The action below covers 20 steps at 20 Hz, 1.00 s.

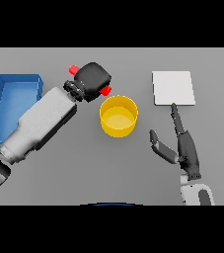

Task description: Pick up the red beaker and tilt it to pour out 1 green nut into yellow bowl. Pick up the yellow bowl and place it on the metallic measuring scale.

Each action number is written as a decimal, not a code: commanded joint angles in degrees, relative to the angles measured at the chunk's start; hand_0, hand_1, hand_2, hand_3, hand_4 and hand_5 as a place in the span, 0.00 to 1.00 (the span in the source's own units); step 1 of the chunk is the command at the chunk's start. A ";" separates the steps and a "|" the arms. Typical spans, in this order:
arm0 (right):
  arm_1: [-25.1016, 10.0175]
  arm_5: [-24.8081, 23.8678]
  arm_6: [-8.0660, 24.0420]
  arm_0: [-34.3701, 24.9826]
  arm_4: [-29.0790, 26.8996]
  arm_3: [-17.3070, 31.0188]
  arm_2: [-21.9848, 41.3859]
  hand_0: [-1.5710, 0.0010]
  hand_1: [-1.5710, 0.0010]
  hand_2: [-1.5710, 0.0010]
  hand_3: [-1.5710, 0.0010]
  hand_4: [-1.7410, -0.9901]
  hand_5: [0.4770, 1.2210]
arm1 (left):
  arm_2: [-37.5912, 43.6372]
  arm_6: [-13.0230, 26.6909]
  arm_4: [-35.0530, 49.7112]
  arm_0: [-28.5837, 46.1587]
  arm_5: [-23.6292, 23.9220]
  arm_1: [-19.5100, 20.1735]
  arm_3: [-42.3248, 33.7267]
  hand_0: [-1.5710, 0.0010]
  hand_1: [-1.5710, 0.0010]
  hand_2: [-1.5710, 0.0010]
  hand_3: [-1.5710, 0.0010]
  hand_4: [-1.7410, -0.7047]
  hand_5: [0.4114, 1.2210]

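My left hand (93, 79) is shut on the red beaker (74, 69), which lies tilted in its grip; only red ends show at the hand's upper left and lower right, just above the rim of the yellow bowl (118, 116). The bowl stands at the table's middle, and I cannot see a green nut in it. The metallic measuring scale (173, 88), a pale square plate, lies at the back right. My right hand (185, 148) rests open below the scale, one straight finger reaching to the plate's front edge.
A blue tray (5, 99) stands at the far left, beside my left forearm (42, 121).
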 commanded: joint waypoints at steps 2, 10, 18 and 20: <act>-0.44 0.20 -0.58 0.40 0.02 -0.04 -0.08 1.00 1.00 1.00 1.00 0.91 0.26 | -2.85 -0.93 -2.08 -2.24 -1.13 -0.60 1.98 0.00 0.00 0.00 0.00 0.08 0.99; -0.79 0.95 -0.99 0.36 -0.20 -0.25 0.16 1.00 1.00 1.00 1.00 0.91 0.30 | -13.49 -2.14 -10.36 -9.12 -3.23 -0.50 7.97 0.00 0.00 0.00 0.00 0.01 1.00; 0.35 -0.01 -1.74 0.03 -0.06 1.12 0.12 1.00 1.00 1.00 1.00 0.90 0.28 | -21.15 0.29 -15.13 -10.72 -0.62 -2.82 8.04 0.00 0.00 0.00 0.00 0.00 1.00; 0.26 -0.54 -1.56 -0.48 0.48 1.80 -0.07 1.00 1.00 1.00 1.00 0.88 0.27 | -23.51 -0.81 -16.33 -12.63 -2.57 -2.79 8.16 0.00 0.00 0.00 0.00 0.01 1.00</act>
